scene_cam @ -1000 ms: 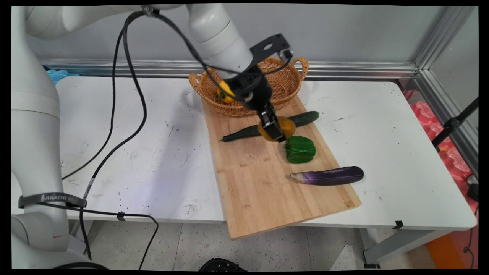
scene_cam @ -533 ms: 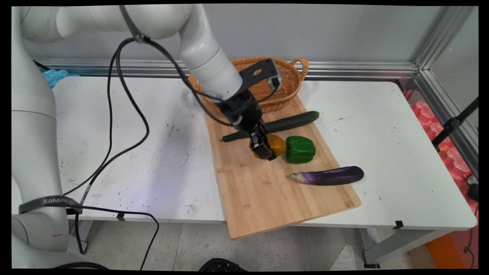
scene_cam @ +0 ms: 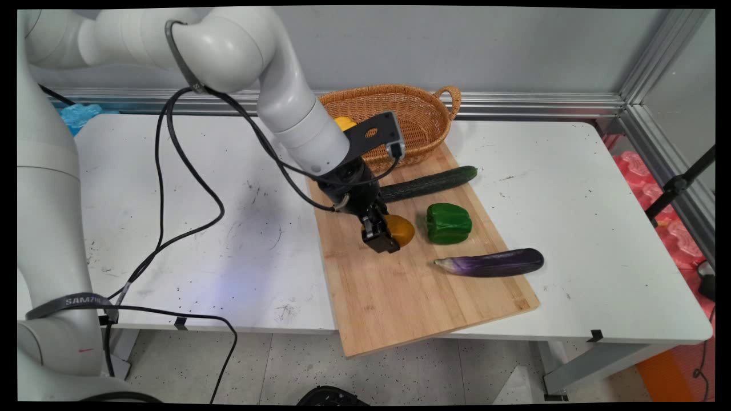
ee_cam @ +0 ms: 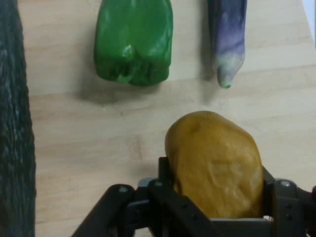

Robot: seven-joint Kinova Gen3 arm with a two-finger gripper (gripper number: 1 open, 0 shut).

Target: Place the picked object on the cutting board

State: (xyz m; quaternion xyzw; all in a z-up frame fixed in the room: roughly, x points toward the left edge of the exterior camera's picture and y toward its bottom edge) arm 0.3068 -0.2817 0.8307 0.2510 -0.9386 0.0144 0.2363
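— Over the cutting board (scene_cam: 400,285), what was the hand (scene_cam: 384,238) doing?

— It pinched a yellow-brown potato (scene_cam: 401,229) between its two fingers (ee_cam: 165,180), one pressed to each side of it. The potato sat low over the board's far half (whether it touched the wood, I could not tell).

— And what lay around it on the board?

— A green bell pepper (scene_cam: 449,223) sat just beside the potato, toward the board's right edge. A dark cucumber (scene_cam: 428,183) lay slantwise across the board's far end, behind the hand. A purple eggplant (scene_cam: 490,262) lay along the board's right edge, nearer the front, its rounded end reaching out over the white surface (scene_cam: 599,228).

— Anything past the board?

— A wicker basket (scene_cam: 414,123) stood at the board's far end, its front resting on the wood, with something yellow (scene_cam: 344,122) showing inside beside the arm.

— From the hand camera?

— The potato (ee_cam: 215,165) filled the grip, with the pepper (ee_cam: 133,39) and the eggplant tip (ee_cam: 226,44) beyond it.
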